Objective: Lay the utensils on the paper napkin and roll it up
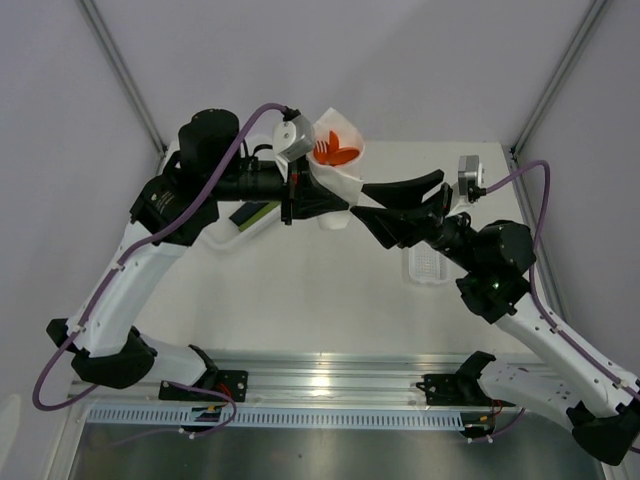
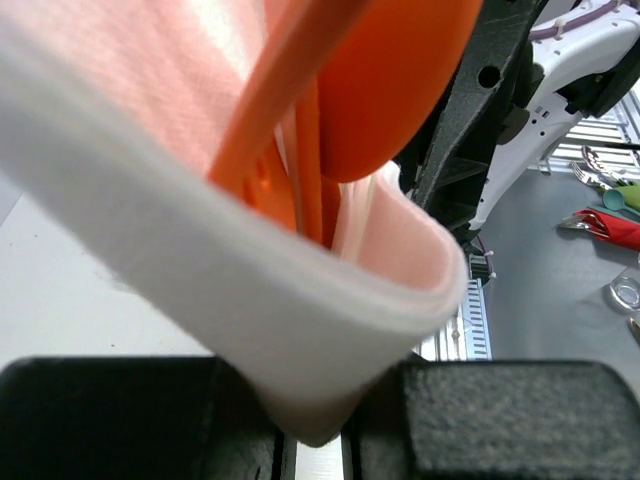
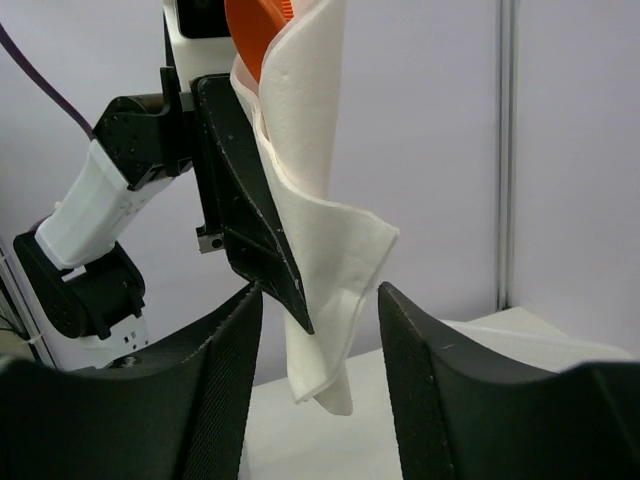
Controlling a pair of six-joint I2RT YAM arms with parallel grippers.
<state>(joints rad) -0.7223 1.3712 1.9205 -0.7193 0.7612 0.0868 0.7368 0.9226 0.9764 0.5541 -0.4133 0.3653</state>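
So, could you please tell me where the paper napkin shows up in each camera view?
Top external: napkin top centre, cone-shaped.
Left wrist: napkin fills left and centre, close up.
Right wrist: napkin hangs at centre.
Shared landmark: orange utensils inside it.

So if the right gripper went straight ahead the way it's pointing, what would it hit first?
Likely the paper napkin, its loose corner hanging between the open jaws of the right gripper; the left gripper sits close behind, depth unclear.
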